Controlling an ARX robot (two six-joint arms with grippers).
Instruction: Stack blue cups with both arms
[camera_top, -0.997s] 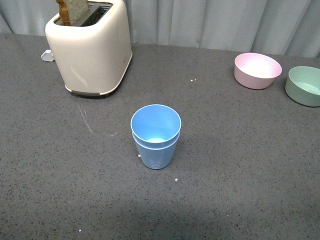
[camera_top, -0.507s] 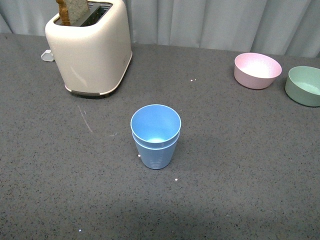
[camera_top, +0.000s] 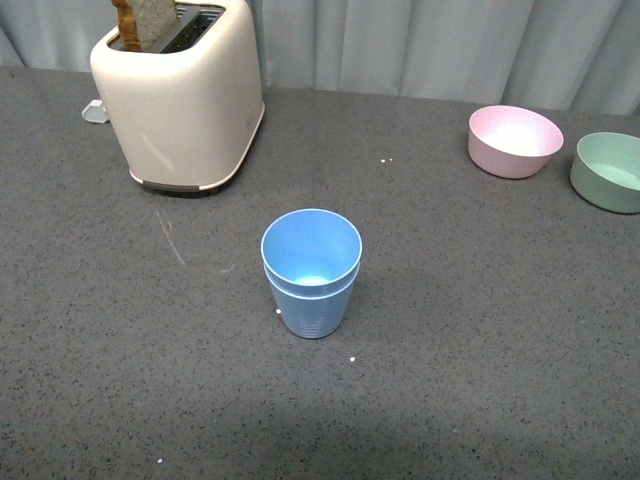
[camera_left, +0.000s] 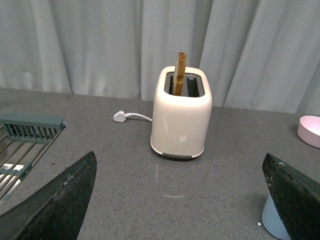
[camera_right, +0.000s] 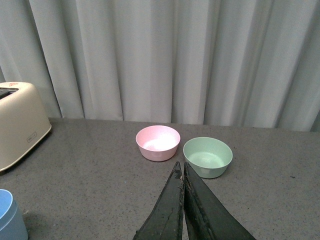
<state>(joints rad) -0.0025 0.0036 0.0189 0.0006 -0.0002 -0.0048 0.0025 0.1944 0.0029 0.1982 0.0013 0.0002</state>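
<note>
Blue cups (camera_top: 311, 272): nested one inside the other, centre of the front frame on the grey desk (camera_top: 480, 330); inner cup empty.
Axis: upright, mouths up.
Toaster (camera_top: 180, 92): upper left, bread slice (camera_top: 143, 22) in its slot.
Pink bowl (camera_top: 515, 141), green bowl (camera_top: 608, 171): upper right, empty.
Left pincer (camera_left: 180, 200): spread wide, holding nothing.
Right pincer (camera_right: 183, 172): fingers pressed together, holding nothing.

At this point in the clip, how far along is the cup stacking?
Done, by the look of it: the blue cups stand nested one inside the other, upright on the table, in front of the toaster. Nothing is in hand: the left gripper is open and empty, the right gripper shut on nothing, both away from the stack. Nothing visibly remains.
</note>
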